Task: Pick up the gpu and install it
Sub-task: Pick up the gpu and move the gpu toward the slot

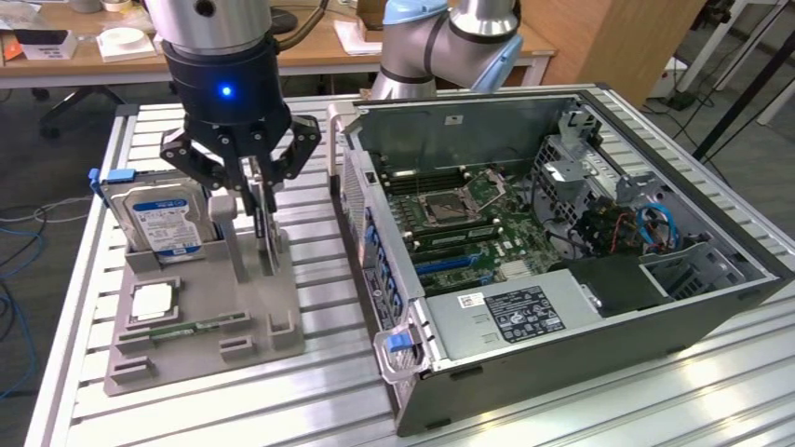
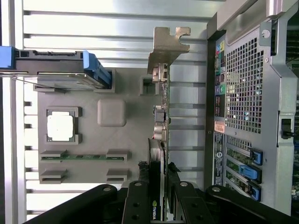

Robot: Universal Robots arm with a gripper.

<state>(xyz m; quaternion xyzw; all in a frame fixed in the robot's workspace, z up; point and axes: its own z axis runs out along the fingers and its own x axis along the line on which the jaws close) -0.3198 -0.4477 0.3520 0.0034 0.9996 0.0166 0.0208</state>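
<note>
Already done: black fingers (image 2: 138, 201) clamped on the thin green-and-black gpu (image 2: 161, 116), edgewise in a grey plastic holder (image 1: 199, 346).
Left: gpu not yet in the open black computer case (image 1: 708, 298).

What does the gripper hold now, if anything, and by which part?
The gripper holds the gpu by its upper edge, pinched across its two flat faces; the card stands on edge at the gray holder.
</note>
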